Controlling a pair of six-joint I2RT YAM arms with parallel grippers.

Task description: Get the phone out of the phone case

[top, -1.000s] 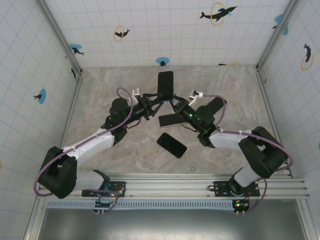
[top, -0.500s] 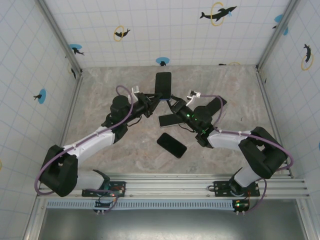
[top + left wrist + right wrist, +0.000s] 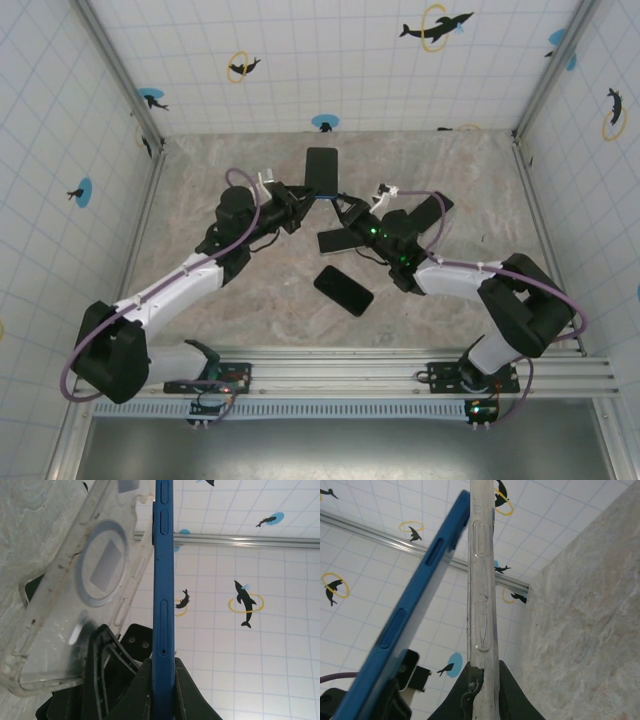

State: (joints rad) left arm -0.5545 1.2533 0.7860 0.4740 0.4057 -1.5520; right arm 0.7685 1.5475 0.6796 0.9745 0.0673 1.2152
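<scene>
While the left gripper (image 3: pixel 162 672) is pinched tight on the slim blue phone (image 3: pixel 163 580), held edge-on, the right gripper (image 3: pixel 481 675) is clamped on the scuffed clear plastic case (image 3: pixel 481 605) — the two angled apart, held together above the grey marbled tabletop (image 3: pixel 480 180). Around it stand white gridded walls (image 3: pixel 330 60) with dolphin stickers (image 3: pixel 435 27) — blue discs, yellow rings.

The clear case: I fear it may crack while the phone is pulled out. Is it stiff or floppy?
Probably fairly stiff: held at one end by the right gripper, the clear case stands straight, without sagging. Likely light, being thin see-through plastic. Its smooth edge may slip if the left gripper tugs the blue phone.
</scene>
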